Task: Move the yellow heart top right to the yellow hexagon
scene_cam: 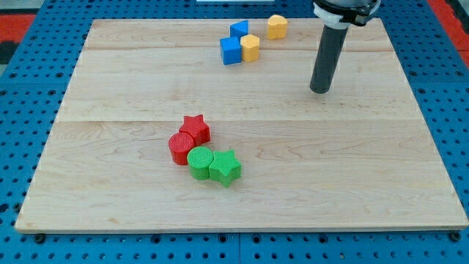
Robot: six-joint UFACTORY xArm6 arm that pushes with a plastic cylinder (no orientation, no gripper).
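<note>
camera view: my tip (320,90) right of yellow heart (276,26).

Colours on the pale wooden board

Pale, lightly grained wooden board (352,169) on a blue pegboard surround (29,110); yellow heart (276,26) and yellow hexagon (250,48) near the top edge, with two blue blocks (231,50) (239,30); mid-board, ribbed red star (195,129), red cylinder (179,148), green cylinder (199,162), green star (225,167); my tip (319,89) dark grey
</note>
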